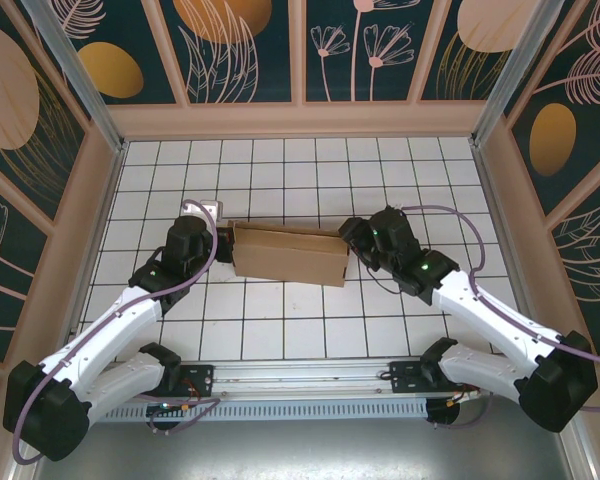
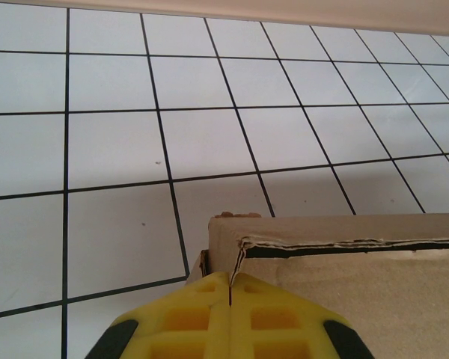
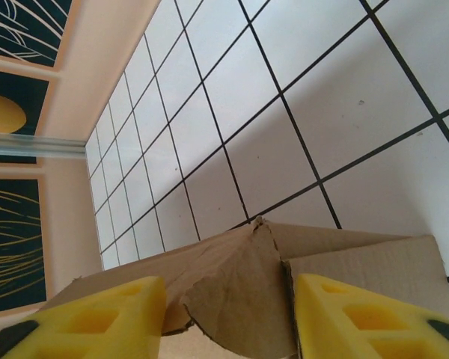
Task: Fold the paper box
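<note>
Arms flank the paper box (image 1: 288, 254)

Left gripper (image 2: 230, 295), low in its wrist view, is closed tight at the box's left end; right gripper (image 3: 228, 290) gapes half open astride a ragged flap (image 3: 236, 265). The box runs lengthwise across the top view's middle

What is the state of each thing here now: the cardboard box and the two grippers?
paper box: partly folded, a side wall raised, lying between the two grippers; one end flap has a ragged edge.
left gripper: shut, fingertips at a corner of the box.
right gripper: open, one finger on each side of the ragged flap.
</note>
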You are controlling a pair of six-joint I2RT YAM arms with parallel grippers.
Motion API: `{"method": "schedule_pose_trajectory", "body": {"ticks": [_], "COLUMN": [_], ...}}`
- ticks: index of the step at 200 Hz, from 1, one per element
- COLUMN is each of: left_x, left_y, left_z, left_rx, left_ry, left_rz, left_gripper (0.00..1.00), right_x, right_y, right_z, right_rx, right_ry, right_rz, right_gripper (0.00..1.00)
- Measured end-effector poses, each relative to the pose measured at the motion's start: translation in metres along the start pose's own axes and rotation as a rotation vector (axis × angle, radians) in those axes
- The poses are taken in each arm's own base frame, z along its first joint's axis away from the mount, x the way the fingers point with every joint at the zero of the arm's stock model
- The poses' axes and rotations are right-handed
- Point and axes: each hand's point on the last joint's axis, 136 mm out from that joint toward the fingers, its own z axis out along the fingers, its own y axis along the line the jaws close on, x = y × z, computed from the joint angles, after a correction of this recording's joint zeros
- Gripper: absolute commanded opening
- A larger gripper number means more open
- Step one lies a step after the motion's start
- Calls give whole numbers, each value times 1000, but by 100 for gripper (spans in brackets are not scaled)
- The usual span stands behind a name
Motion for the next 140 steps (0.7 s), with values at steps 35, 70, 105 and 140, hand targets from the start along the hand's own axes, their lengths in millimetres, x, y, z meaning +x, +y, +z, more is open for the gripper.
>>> {"method": "schedule_pose_trajectory", "body": {"ticks": [35, 70, 105, 140], "left_x": [0, 0, 1, 9], "left_y": [0, 0, -1, -2], "left_z": [0, 0, 0, -1], "left_rx": [0, -1, 7, 13], "left_ry": [0, 1, 7, 42], "left_rz": [-1, -20, -53, -75], "left_gripper": [0, 1, 9, 23], "right_x": [3, 9, 11, 9], "right_y": [5, 3, 2, 2], "right_z": [0, 0, -4, -10], "right_rx": [-14, -17, -29, -41], "right_ry": [-13, -50, -89, -112], "right_rz": [-44, -79, -103, -132], "right_gripper": [37, 35, 34, 35]}}
